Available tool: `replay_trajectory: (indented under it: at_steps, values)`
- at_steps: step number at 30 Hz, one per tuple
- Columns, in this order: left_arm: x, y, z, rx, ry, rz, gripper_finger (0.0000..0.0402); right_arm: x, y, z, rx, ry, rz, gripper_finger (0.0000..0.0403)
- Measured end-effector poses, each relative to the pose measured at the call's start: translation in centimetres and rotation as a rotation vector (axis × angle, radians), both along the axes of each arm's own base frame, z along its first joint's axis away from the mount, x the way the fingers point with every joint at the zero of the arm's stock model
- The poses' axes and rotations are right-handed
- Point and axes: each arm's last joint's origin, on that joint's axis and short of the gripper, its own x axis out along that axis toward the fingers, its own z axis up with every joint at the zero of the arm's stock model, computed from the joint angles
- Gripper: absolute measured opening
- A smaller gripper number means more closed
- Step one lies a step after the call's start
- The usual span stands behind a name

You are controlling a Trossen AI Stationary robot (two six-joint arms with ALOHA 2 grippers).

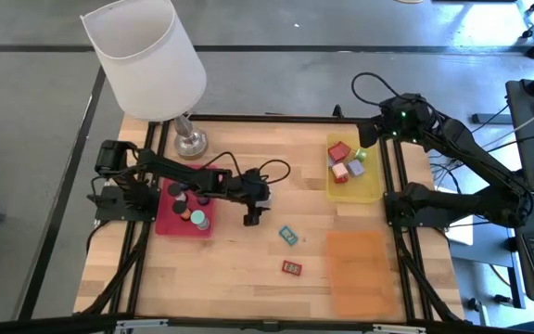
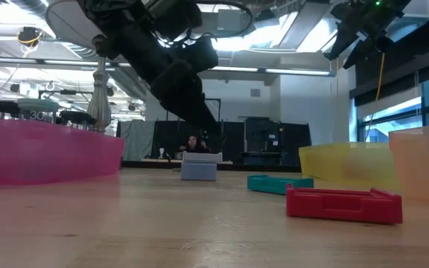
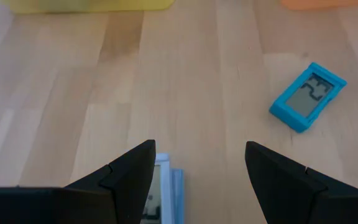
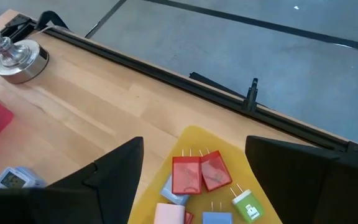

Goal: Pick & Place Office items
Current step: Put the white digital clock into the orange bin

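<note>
1. Left end effector [image 1: 251, 219] hangs open over the counter [image 1: 239, 278], straddling a white tile [image 3: 164, 193].
2. White tile lies flat beside the red mat [image 1: 170, 223]; looks light, stiff, slick. Pinch its long edges.
3. Teal tile [image 1: 288, 235] and red tile [image 1: 292, 268] lie apart, mid-counter.
4. Right end effector [image 1: 367, 141], open and empty, hovers over the yellow mat [image 1: 371, 186].

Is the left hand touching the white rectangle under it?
Cannot tell. In the left wrist view the white rectangle lies between the left hand's open fingers, partly hidden by one; no view shows contact or a gap plainly.
</note>
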Motion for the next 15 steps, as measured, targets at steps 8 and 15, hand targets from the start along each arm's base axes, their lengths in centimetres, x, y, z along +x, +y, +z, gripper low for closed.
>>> replay_trajectory:
  at_steps: [8, 15]
  values:
    - [-0.1, 0.4, -0.1, 0.020, 0.018, -0.003, 0.0246, 0.0, 0.0, 0.0, 0.013, -0.016, -0.017, 0.0286]
    - [-1.1, 1.0, -1.7, -0.051, 0.026, 0.055, 0.0246, 0.0, 0.0, 0.0, 0.027, -0.033, -0.036, 0.0286]
